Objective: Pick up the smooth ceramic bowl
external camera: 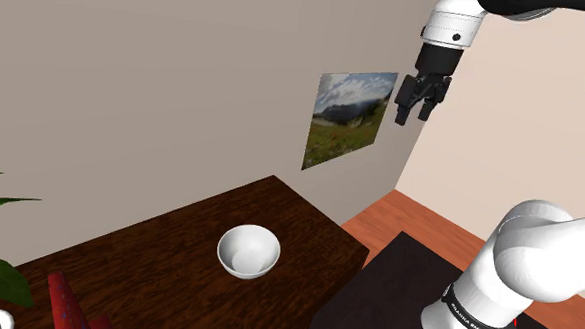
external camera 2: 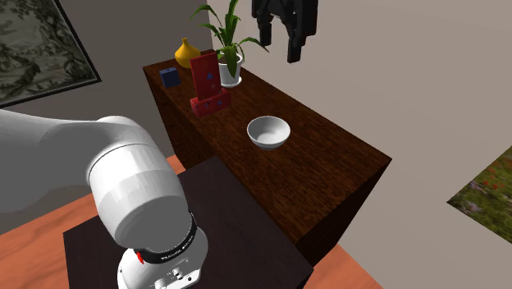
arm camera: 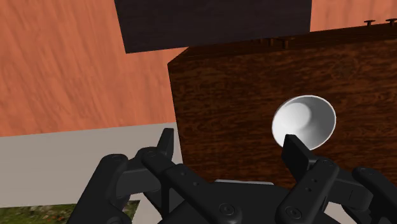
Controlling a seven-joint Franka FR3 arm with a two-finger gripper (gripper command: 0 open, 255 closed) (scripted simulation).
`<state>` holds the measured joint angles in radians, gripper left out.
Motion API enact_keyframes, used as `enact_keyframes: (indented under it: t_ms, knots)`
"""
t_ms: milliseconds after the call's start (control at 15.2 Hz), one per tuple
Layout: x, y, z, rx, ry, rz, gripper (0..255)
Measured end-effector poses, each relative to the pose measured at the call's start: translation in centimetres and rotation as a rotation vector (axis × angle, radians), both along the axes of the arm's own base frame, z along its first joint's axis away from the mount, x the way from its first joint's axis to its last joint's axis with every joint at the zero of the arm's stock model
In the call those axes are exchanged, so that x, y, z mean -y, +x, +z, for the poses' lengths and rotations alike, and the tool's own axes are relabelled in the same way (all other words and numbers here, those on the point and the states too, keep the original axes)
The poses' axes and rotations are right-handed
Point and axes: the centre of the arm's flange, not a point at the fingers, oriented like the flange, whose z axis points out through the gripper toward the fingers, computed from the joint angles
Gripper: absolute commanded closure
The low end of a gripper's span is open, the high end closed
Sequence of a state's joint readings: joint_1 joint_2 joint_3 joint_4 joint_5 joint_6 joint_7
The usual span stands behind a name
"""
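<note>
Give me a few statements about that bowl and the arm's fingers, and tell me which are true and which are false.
1. The bowl is white and empty. True.
2. The fingers clasp the bowl. False: they stand apart, high above the table, holding nothing.
3. The bowl lies upside down. False: it sits upright, opening upward.
4. A potted plant stands on the same table. True.

Even, bright light — soft grey shading inside bowl (external camera: 249, 252); dark table (external camera: 164, 253) evenly lit.
</note>
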<state>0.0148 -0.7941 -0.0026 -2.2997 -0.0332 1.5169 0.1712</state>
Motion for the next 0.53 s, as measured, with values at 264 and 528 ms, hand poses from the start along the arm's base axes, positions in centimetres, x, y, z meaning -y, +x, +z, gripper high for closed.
enact_keyframes:
  t_ms: [264,528]
  knots:
    - [-1.8,1.0,-1.8,0.004,-0.005,0.0,0]
    - [-5.1,2.6,-5.8,0.013,-0.016,0.0,0]
